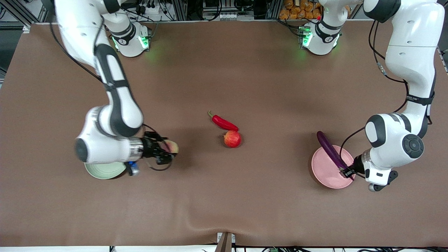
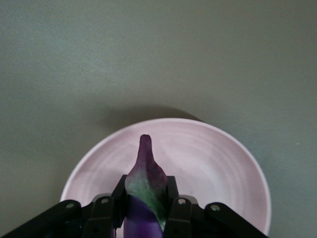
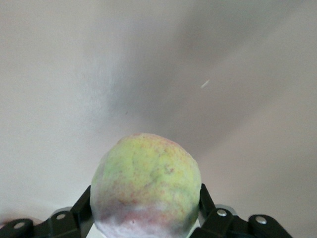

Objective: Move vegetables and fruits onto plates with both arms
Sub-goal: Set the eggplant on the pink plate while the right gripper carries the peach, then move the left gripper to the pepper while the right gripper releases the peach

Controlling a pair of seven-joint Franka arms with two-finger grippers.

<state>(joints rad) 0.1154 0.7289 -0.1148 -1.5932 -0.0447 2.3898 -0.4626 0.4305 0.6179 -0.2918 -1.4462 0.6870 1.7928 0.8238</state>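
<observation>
Eggplant [image 1: 330,149] is gripped by left gripper [image 1: 346,172] over pink plate [image 1: 323,173], peach [image 1: 171,146] clamped by right gripper [image 1: 164,153] beside green plate [image 1: 101,170]; chili [image 1: 224,123] and apple [image 1: 232,139] are left mid-table, nothing plated.

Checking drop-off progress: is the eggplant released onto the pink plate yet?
No: the left gripper is shut on the eggplant over the pink plate.

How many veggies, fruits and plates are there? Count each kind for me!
Vegetables: 2, the eggplant and the chili pepper
Fruits: 2, the apple and the peach
Plates: 2, the pink plate and the green plate
Total: 6
</observation>
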